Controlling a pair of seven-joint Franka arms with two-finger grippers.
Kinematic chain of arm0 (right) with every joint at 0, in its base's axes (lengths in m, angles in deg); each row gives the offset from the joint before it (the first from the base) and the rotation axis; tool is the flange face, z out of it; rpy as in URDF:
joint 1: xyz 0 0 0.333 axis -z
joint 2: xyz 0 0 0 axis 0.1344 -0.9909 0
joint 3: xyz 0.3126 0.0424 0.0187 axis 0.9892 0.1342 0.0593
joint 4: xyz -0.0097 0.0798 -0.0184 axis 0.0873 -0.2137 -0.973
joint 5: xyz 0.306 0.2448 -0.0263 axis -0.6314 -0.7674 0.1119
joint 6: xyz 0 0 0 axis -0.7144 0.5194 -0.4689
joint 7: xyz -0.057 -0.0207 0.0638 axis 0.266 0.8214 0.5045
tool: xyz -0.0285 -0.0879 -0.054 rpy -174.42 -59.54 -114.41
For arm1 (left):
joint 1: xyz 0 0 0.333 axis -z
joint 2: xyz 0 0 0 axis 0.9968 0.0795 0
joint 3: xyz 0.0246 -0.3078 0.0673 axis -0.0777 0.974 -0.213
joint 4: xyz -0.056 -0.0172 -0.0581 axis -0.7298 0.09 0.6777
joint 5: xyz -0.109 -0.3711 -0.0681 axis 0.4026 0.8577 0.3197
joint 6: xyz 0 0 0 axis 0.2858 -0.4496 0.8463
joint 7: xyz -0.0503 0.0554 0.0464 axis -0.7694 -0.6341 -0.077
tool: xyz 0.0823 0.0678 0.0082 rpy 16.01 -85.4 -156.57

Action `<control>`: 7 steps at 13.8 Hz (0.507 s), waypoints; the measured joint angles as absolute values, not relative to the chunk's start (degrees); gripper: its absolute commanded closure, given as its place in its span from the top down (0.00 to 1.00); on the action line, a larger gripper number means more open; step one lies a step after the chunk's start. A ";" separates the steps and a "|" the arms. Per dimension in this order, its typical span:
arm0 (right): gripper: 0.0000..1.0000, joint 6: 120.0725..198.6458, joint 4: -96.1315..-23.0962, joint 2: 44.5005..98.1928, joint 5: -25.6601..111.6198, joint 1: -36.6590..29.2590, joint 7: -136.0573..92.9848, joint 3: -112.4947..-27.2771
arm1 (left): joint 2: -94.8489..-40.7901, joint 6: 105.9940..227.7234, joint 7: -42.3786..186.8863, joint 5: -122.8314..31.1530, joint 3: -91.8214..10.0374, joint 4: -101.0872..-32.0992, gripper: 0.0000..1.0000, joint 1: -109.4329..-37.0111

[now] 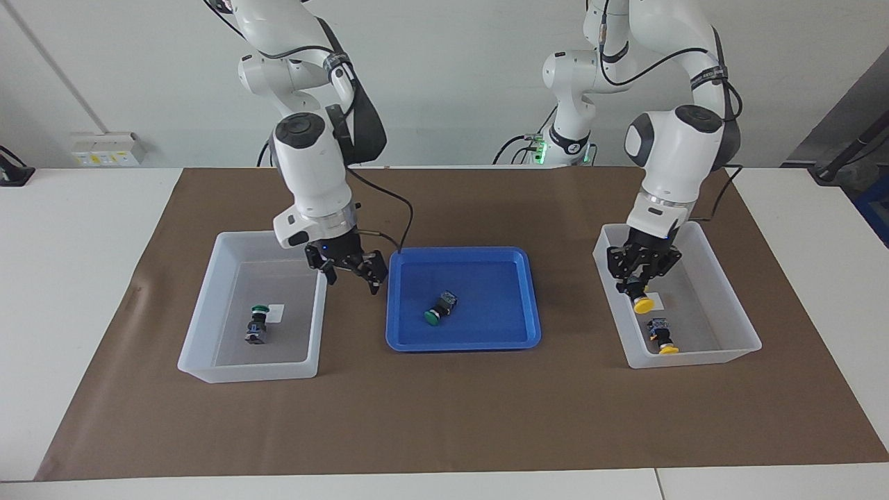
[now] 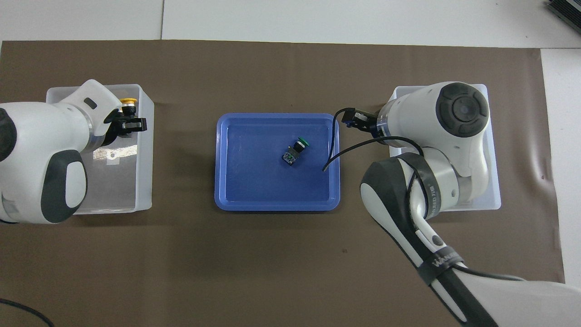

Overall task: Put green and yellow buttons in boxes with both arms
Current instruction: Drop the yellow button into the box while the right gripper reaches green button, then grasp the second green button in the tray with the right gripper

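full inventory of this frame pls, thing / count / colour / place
Brown mat: 1, covers the white table.
Blue tray: 1, mid-mat, holds one green button.
White boxes: 2; right arm's end box holds one green button; left arm's end box holds one yellow button.
Held yellow button: 1, over the left arm's end box.
Left gripper: shut on held yellow button.
Right gripper: open, empty, over the gap between its box and the tray.

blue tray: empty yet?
No. One green-capped push-button lies tipped on its side in the shallow blue plastic tray; nothing else is in it.
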State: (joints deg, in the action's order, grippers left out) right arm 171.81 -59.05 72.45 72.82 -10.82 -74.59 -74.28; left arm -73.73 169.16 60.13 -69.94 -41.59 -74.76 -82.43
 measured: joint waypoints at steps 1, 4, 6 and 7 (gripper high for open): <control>1.00 173.35 -58.56 71.31 72.82 -13.10 -78.80 -74.25 | -73.67 169.16 57.89 -69.93 -41.58 -74.75 0.00 -84.36; 1.00 176.97 -58.02 67.06 72.83 -18.90 -86.89 -74.18 | -72.88 169.17 51.74 -68.03 -41.48 -74.75 0.00 -89.09; 1.00 178.53 -58.00 64.43 72.90 -21.41 -88.40 -74.19 | -71.68 169.31 47.79 -64.34 -41.47 -74.75 0.00 -90.71; 1.00 179.81 -58.01 63.13 72.91 -22.09 -88.50 -74.21 | -70.75 169.42 46.26 -63.12 -41.45 -74.75 0.00 -91.32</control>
